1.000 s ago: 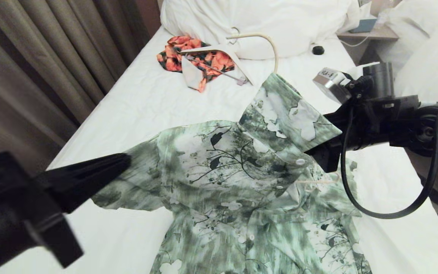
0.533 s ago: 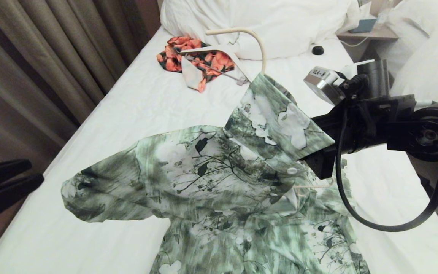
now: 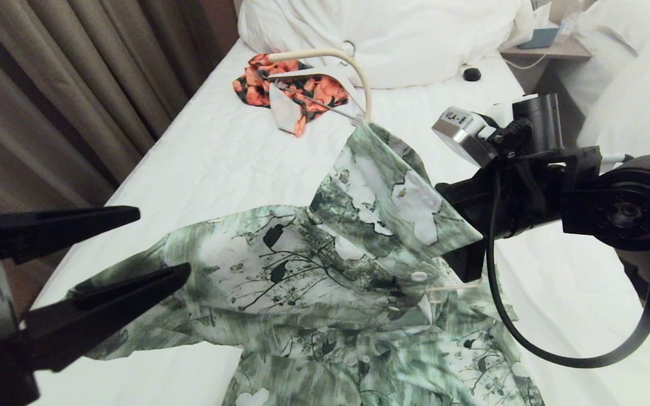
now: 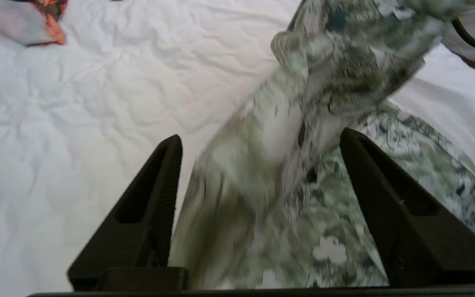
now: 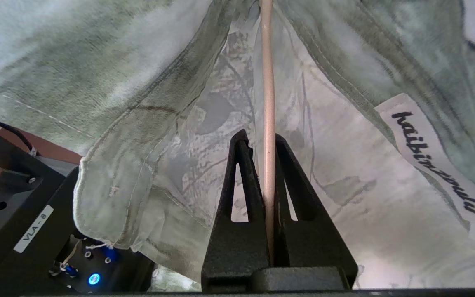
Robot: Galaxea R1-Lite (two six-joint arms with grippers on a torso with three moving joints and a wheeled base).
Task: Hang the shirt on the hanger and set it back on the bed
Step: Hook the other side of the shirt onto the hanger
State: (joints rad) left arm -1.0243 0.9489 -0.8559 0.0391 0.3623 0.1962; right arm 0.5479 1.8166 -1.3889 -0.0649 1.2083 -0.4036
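The pale green leaf-print shirt [image 3: 313,270] lies partly lifted over the white bed [image 3: 218,152], collar raised. The cream hanger [image 3: 336,59] sticks its hook out above the collar. Under the collar, my right gripper [image 5: 262,138] is shut on the hanger's thin rod [image 5: 267,82], with the shirt's inside [image 5: 97,62] draped around it. At the lower left my left gripper [image 3: 161,242] stands open beside the shirt's sleeve. In the left wrist view the sleeve [image 4: 262,173] runs loose between the spread fingers of that gripper [image 4: 260,138].
An orange-and-black garment [image 3: 302,87] with a thicker white hanger [image 3: 328,73] lies near the duvet and pillows [image 3: 404,34]. A small black object [image 3: 471,74] sits on the sheet. Curtains [image 3: 48,84] line the left; a nightstand [image 3: 550,48] and another bed [image 3: 635,84] are right.
My left gripper, shut at the sleeve a second ago, has opened wide and the sleeve has sagged. The right gripper has carried hanger and collar to the left.
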